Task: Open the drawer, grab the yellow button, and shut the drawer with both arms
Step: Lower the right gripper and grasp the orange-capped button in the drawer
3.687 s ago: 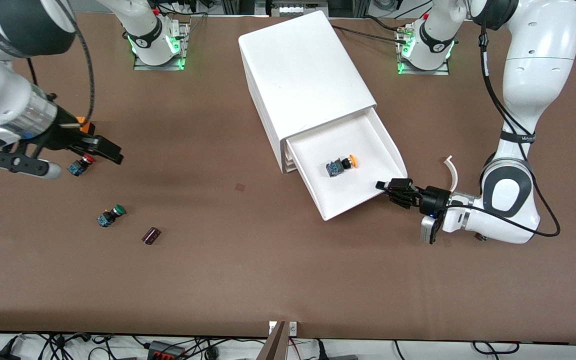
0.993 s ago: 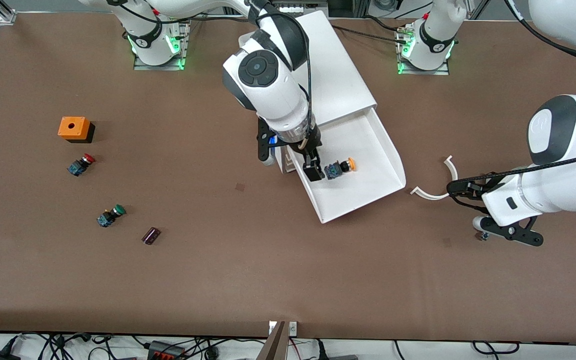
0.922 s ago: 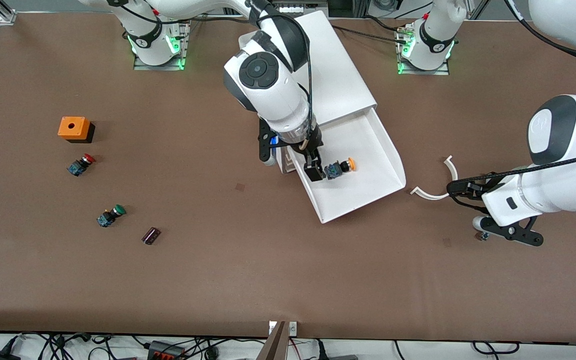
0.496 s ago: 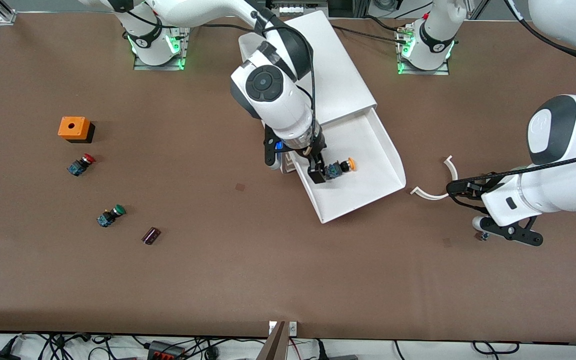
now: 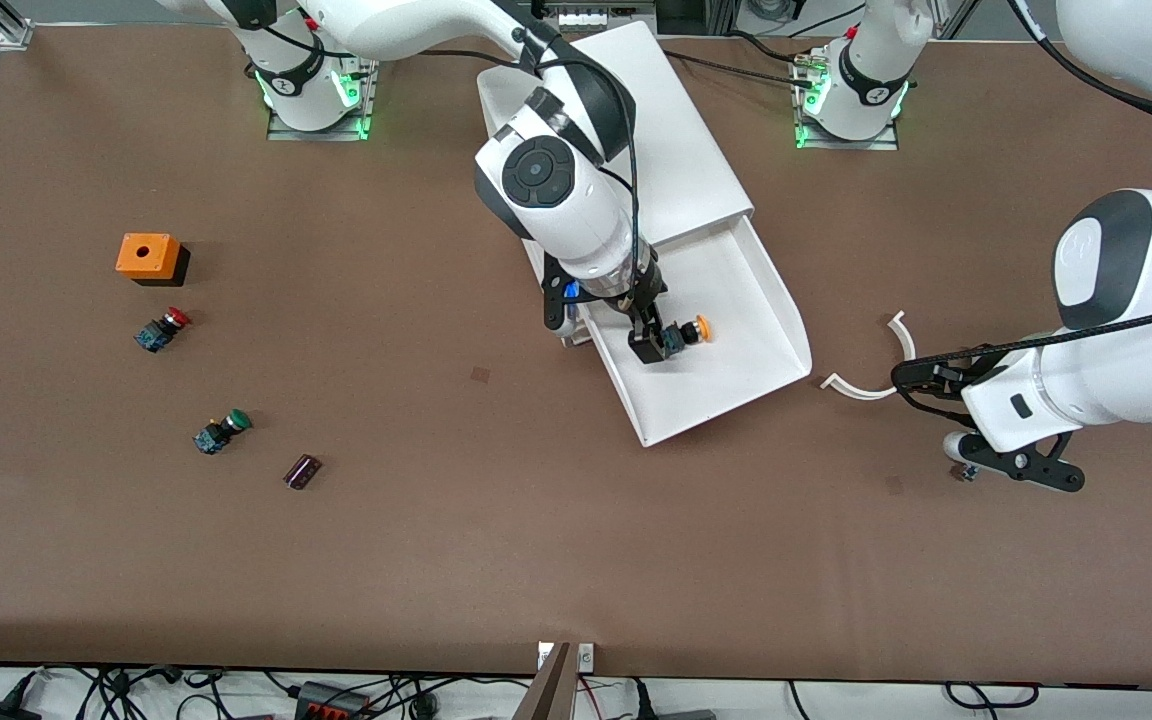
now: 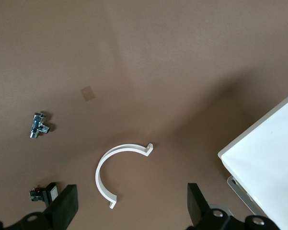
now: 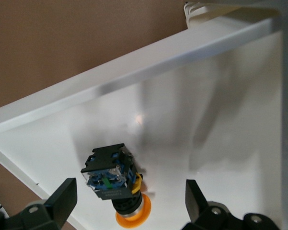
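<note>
The top drawer of the white cabinet is pulled out. The orange-capped button lies on its side in the drawer; in the right wrist view it lies between my open fingers. My right gripper is open, low over the drawer, around the button's black-and-blue body. My left gripper is open and empty over the table toward the left arm's end, above a white curved plastic piece.
A red-capped button, a green-capped button, an orange box and a small dark part lie toward the right arm's end. A small metal fitting lies near the curved piece.
My right arm has come from the right arm's end of the table to the drawer and lowered around the button. My left gripper let go of the drawer front and drew back.
</note>
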Robot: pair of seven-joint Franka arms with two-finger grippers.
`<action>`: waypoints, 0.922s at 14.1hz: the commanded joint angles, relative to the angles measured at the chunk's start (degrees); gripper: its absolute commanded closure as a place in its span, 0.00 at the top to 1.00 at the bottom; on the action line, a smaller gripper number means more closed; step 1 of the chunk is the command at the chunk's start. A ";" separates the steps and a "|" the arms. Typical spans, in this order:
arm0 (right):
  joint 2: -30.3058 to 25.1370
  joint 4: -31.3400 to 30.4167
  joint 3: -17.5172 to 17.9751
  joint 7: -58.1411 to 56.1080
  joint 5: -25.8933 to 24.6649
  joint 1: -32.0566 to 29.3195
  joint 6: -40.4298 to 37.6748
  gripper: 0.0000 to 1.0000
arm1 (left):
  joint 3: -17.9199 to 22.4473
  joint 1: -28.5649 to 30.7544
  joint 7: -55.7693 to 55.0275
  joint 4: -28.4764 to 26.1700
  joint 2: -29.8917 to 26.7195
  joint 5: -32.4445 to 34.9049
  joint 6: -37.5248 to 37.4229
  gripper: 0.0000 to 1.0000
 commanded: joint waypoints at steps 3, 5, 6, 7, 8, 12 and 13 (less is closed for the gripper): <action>1.99 2.10 0.13 0.99 0.99 0.16 1.08 1.00 | -0.51 -0.02 -0.68 -0.18 -0.55 1.07 -0.49 1.00; 1.99 2.10 0.13 0.90 0.99 0.16 1.78 1.00 | -0.51 0.07 -0.59 -0.18 -0.47 1.16 -0.49 1.00; 1.99 2.10 0.13 0.98 0.99 0.16 2.39 1.00 | -0.51 0.07 -0.50 -0.18 -0.47 1.42 -0.49 1.00; 1.99 2.10 0.13 0.99 0.99 0.16 3.10 1.00 | -0.51 -0.02 -0.59 -0.18 -0.55 1.42 -0.49 1.00; 1.99 2.10 0.13 0.99 0.99 0.16 3.45 1.00 | -0.51 -0.10 -0.59 -0.18 -0.47 1.42 -0.49 1.00; 2.51 2.10 0.13 0.99 0.90 0.24 3.28 1.00 | -0.60 -0.10 -0.68 -0.18 -0.47 1.42 -0.49 1.00; 2.51 2.10 0.13 0.99 0.90 0.24 3.19 1.00 | -0.60 -0.10 -0.68 -0.18 -0.55 1.42 -0.49 1.00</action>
